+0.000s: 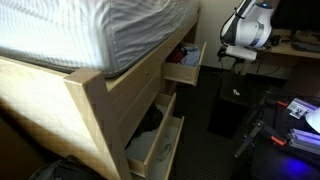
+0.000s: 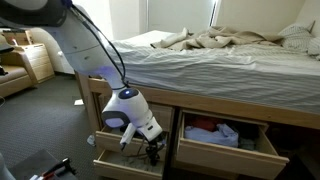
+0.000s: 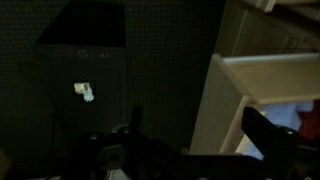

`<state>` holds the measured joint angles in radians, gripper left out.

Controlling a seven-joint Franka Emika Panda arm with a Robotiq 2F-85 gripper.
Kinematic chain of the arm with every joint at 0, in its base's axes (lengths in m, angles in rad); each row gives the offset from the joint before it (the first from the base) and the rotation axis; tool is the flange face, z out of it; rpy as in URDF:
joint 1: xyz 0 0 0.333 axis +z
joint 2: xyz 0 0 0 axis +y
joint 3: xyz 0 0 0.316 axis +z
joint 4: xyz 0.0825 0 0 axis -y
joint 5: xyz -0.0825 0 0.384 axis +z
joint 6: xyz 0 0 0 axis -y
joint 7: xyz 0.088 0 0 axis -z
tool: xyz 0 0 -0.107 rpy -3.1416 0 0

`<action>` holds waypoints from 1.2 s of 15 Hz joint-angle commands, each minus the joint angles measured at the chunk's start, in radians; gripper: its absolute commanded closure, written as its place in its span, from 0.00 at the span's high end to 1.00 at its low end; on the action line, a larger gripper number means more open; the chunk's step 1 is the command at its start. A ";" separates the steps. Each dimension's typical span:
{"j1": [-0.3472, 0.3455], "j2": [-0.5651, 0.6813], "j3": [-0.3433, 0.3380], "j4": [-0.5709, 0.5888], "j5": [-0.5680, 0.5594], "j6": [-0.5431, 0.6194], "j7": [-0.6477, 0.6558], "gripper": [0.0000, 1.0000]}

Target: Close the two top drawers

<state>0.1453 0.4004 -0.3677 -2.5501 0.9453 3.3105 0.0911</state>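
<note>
Three pale wood drawers stand pulled out under the mattress in an exterior view: two narrower ones [image 2: 115, 160] and a wider one [image 2: 228, 152] holding blue and red cloth. My gripper [image 2: 152, 150] hangs low in front of the narrower drawers' right end, between them and the wider one. In an exterior view an open top drawer [image 1: 186, 70] juts from the bed frame, and the gripper [image 1: 238, 55] is beyond it, apart from it. In the wrist view the dark fingers [image 3: 200, 135] are spread and empty, with a pale drawer corner [image 3: 250, 75] to their right.
A deeper open drawer with dark cloth [image 1: 150, 122] and another pale open drawer [image 1: 160, 150] sit near the bed corner. A black box [image 1: 225, 112] stands on the dark carpet by a desk [image 1: 290, 48]. A wooden dresser [image 2: 35, 62] stands at the far wall.
</note>
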 commanded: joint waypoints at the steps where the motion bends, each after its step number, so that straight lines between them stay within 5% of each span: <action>1: -0.047 -0.108 -0.105 -0.118 -0.017 0.182 -0.050 1.00; 2: -0.087 -0.134 -0.126 -0.128 -0.060 0.245 -0.051 1.00; 3: 0.031 -0.125 -0.308 -0.035 -0.077 0.172 -0.106 1.00; 4: 0.058 -0.150 -0.355 -0.044 -0.156 0.183 -0.052 1.00; 5: -0.005 -0.095 -0.251 -0.061 -0.098 0.176 -0.047 1.00; 6: 0.002 -0.114 -0.293 -0.044 -0.118 0.158 -0.051 1.00; 9: -0.002 -0.111 -0.272 -0.050 -0.111 0.151 -0.053 1.00; 14: -0.316 -0.237 -0.240 0.054 -0.401 -0.249 -0.039 1.00; 15: -0.388 -0.189 -0.211 0.115 -0.326 -0.328 -0.086 1.00; 17: -0.450 -0.090 -0.259 0.194 -0.270 -0.430 -0.078 1.00; 18: -0.475 -0.007 -0.259 0.235 -0.243 -0.404 -0.051 1.00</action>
<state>-0.2428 0.2193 -0.6363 -2.4309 0.6291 2.9543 0.0216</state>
